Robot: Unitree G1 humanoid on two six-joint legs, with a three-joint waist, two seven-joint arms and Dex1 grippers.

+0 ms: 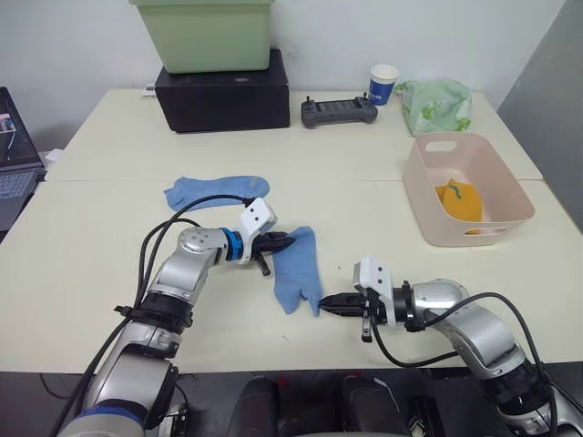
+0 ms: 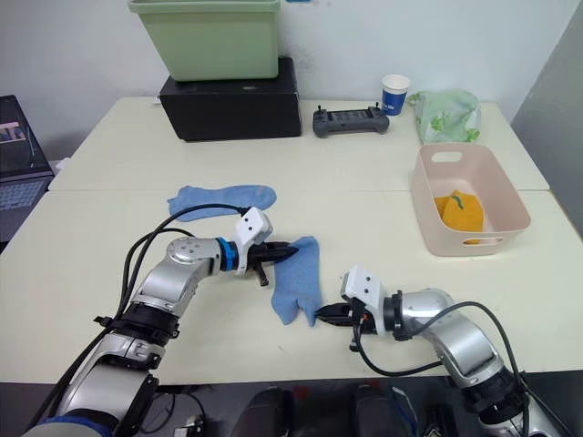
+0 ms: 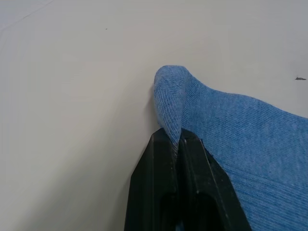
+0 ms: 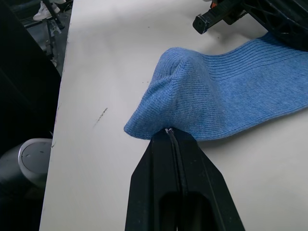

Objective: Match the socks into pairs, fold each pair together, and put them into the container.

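Over at the far left edge sits an open laptop (image 1: 14, 168). Further right, at the back of the table (image 1: 91, 273), a light green tub (image 1: 204, 33) rests on a black box (image 1: 223, 94); beside it lie a black controller (image 1: 339, 112), a blue-and-white paper cup (image 1: 383, 84) whose print is too small to read, and a crumpled green bag (image 1: 435, 105).

One light blue sock (image 1: 216, 191) lies flat mid-table. Just in front of it, the left gripper (image 1: 283, 242) is pinched tight on the cuff edge of a second light blue sock (image 1: 296, 267), and the right gripper (image 1: 326, 301) is closed on that sock's toe end.

Well apart on the right stands the pale pink basket (image 1: 426, 203), with folded mustard-orange socks (image 1: 460, 201) inside. Nothing lies between the held sock and the basket.
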